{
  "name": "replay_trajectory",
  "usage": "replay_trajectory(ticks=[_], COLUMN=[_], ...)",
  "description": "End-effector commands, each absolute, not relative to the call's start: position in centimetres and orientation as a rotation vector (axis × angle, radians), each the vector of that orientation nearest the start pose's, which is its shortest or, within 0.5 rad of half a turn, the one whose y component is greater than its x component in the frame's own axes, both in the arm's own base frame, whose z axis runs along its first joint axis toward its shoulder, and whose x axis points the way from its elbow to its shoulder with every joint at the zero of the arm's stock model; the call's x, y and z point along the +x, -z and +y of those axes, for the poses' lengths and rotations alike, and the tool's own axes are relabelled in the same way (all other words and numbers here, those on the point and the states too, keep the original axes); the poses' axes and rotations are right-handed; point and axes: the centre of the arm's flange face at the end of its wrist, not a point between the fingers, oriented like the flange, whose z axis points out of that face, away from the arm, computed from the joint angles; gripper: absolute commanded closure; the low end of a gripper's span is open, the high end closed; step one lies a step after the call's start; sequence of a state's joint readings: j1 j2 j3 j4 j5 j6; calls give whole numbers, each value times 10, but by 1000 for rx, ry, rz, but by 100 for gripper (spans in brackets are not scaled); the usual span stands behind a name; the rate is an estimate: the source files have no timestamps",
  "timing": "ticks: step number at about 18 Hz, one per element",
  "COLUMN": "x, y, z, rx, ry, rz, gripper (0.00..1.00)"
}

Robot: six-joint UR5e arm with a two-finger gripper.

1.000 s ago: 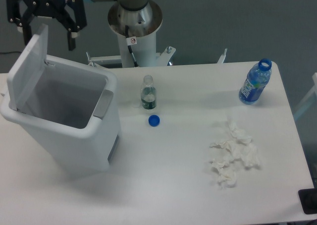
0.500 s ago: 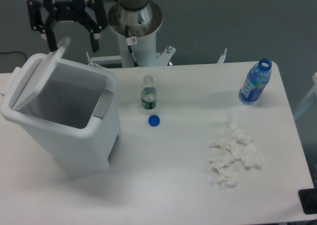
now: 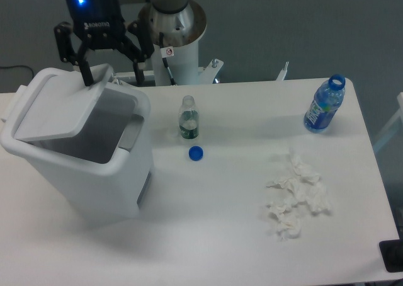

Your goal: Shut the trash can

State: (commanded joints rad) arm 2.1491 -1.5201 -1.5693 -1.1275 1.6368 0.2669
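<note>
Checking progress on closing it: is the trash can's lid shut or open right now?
Open, partly lowered. The lid slants down into the trash can, with a dark gap at its front edge. The gripper is pushing it down, fingers spread.

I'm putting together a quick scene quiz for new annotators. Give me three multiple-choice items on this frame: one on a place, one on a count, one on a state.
1. Where does the loose blue cap lie?
A. Inside the trash can
B. On the table just in front of the small clear bottle
C. Beside the crumpled tissues

2. How many bottles stand on the table?
A. One
B. Two
C. Four

3. What state is the lid of the trash can in?
A. Partly lowered, with a gap left at the front
B. Fully upright
C. Removed and lying on the table

Answers:
1 B, the cap sits near the base of the small clear bottle.
2 B, the small clear bottle and the blue-labelled bottle.
3 A, the lid slants over the opening while the gripper stands open at its far edge.
</note>
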Motion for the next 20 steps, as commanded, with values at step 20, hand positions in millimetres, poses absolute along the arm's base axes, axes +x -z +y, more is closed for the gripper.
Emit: replay_trajectory(ticks=[20], x=[-201], y=[-525], z=[511], rx=[-2728], ry=[-301], rz=[-493], gripper=[0])
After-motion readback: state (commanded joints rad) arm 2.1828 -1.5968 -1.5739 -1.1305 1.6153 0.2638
